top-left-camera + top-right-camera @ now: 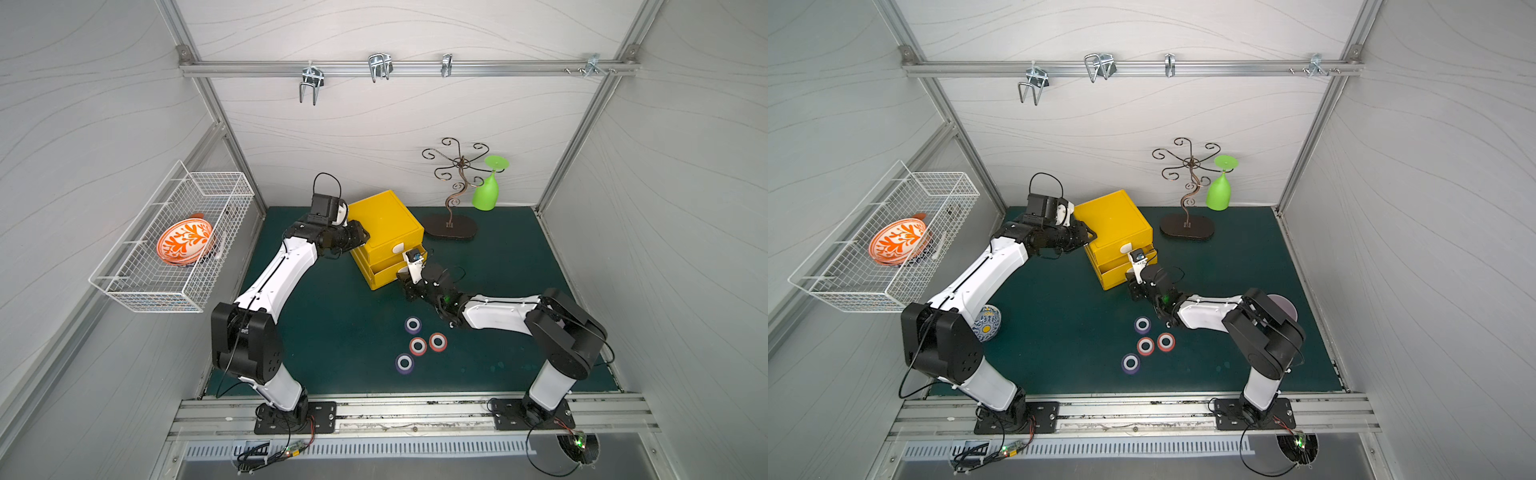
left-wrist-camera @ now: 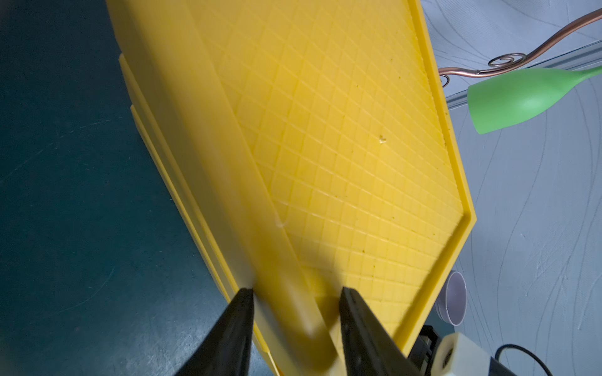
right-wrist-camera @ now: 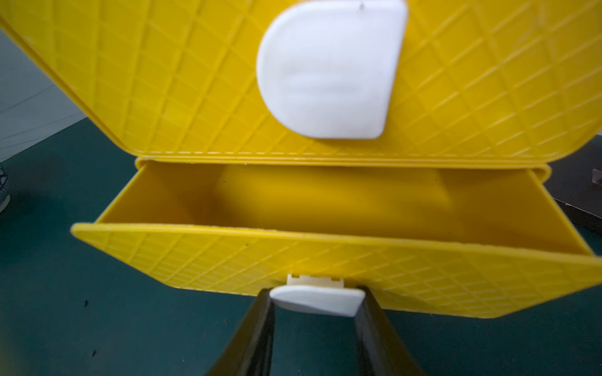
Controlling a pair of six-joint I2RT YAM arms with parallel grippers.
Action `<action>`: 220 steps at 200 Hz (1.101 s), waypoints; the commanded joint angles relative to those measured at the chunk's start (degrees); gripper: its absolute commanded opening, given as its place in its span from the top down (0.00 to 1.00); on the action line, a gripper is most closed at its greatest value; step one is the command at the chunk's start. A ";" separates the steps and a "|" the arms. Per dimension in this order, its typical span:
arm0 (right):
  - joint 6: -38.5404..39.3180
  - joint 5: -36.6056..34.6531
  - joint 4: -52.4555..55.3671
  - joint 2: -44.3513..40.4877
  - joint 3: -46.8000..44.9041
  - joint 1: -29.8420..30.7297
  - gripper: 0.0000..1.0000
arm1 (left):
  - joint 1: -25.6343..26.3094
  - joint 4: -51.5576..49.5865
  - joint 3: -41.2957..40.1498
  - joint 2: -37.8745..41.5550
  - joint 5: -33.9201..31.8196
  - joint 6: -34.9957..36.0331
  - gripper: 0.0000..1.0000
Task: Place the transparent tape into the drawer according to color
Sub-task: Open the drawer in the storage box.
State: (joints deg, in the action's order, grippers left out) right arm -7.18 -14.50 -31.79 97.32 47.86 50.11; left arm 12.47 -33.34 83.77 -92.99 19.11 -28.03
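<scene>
Below top drawer (image 3: 163,81), drawer (image 3: 195,257) seemingly half-open

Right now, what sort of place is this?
Likely a robot test booth: a left arm and right arm bolted to a rail, aluminium-framed walls, a green mat.

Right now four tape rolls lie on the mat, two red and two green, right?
Not green. The four on the mat are two red rolls and two purple rolls; both top views show it.
</scene>
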 commanded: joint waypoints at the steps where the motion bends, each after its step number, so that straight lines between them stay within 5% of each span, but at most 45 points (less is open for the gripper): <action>1: -0.19 -2.05 -0.06 -3.36 -1.75 1.11 0.70 | -0.25 -0.86 -1.14 -0.49 -0.31 0.96 0.54; 175: -1.70 -7.65 2.60 -9.26 -9.18 6.49 0.69 | -0.23 -0.32 -1.44 -0.09 0.13 0.70 0.54; 220: -1.51 -7.96 4.46 -10.75 -9.10 6.82 0.24 | -0.25 -0.28 -1.65 0.19 0.22 0.63 0.43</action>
State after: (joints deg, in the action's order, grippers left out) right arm -8.58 -22.02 -29.12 89.21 39.33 56.10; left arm 12.40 -32.62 83.09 -92.88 19.97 -28.01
